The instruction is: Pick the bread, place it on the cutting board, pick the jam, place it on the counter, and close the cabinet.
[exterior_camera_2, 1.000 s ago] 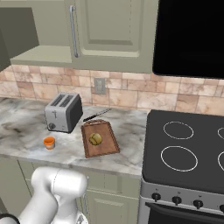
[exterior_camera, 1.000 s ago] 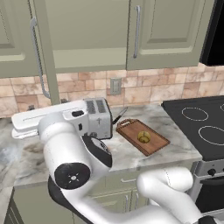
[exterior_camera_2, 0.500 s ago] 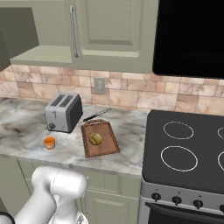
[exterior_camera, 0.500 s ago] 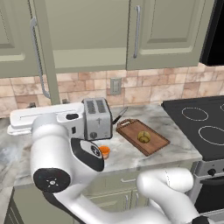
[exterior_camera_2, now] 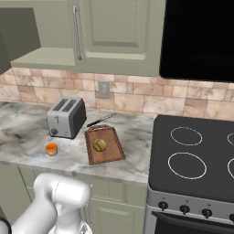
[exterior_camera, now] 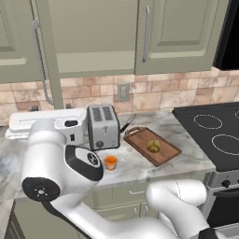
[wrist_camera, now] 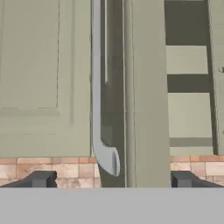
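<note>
Cabinet (wrist_camera: 144, 87) door ajar, arm swung further left, pincer (wrist_camera: 111, 179) spread, released

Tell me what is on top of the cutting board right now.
The bread sits on the cutting board, near its middle. The rest of the board's top is bare wood. A dark-handled knife lies behind the board, on the counter.

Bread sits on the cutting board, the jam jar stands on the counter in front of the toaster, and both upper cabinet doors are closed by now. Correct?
Not quite. The bread is on the cutting board and the jam jar stands on the counter before the toaster, but one cabinet door is open: the right base view shows its exposed shelf.
</note>
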Robot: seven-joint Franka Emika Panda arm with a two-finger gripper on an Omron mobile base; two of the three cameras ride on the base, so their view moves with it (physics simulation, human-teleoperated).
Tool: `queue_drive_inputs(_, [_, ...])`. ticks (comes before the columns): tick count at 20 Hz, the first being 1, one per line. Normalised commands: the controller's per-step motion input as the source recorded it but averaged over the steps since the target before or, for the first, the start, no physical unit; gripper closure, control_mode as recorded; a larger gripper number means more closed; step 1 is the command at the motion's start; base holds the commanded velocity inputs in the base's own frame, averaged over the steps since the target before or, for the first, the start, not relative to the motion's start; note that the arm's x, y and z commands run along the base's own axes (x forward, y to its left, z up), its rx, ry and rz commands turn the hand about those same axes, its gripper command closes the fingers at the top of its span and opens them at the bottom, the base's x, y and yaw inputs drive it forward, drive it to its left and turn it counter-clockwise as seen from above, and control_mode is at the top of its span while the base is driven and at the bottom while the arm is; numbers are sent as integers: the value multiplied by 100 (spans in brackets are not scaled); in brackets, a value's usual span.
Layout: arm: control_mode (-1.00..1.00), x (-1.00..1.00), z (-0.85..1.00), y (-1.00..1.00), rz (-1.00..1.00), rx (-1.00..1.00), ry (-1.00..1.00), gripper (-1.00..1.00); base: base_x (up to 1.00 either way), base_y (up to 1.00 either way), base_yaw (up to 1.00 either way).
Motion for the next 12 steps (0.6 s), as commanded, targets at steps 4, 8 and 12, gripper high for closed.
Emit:
queue_drive_inputs(4, [-100, 21, -4, 0, -8, 0, -3, -100, 0, 0, 0])
queue_drive_inputs(8, [-100, 23, -6, 0, -9, 0, -3, -100, 0, 0, 0])
queue_drive_inputs(12, [-100, 19, -5, 0, -10, 0, -3, -100, 0, 0, 0])
